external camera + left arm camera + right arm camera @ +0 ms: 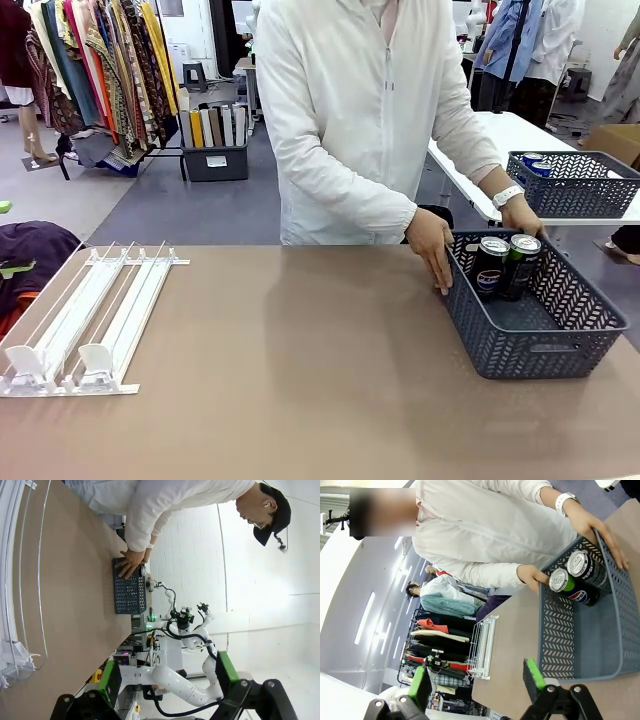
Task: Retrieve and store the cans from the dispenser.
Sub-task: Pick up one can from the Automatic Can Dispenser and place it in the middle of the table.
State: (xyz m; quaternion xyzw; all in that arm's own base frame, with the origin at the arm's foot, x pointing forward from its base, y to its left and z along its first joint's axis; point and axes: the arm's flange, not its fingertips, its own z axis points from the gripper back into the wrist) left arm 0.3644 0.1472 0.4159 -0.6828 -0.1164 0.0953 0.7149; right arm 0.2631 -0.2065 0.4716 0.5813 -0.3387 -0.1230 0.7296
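We see two dark cans (505, 265) standing upright side by side, silver tops up, in the far corner of a dark grey lattice basket (535, 345) on the right part of the brown surface (300, 370); the nearer can shows a Pepsi logo. In the right wrist view the same cans (577, 577) lean across the picture (the camera is rolled, not the cans). The person's hands hold the basket's far end, one hand (432, 248) on its left corner, the other (520, 212) at the far rim.

The dispenser (85, 325) lies flat at the left of the surface, its long lanes running from the near edge away toward the person, white stoppers at the near end.

The left hand (167, 677) hangs above the surface with its green-padded fingers well apart, holding nothing. The right hand (477, 680) is likewise spread wide and empty, looking toward the basket from the near side.

A second lattice basket (570, 182) sits on a white table behind.
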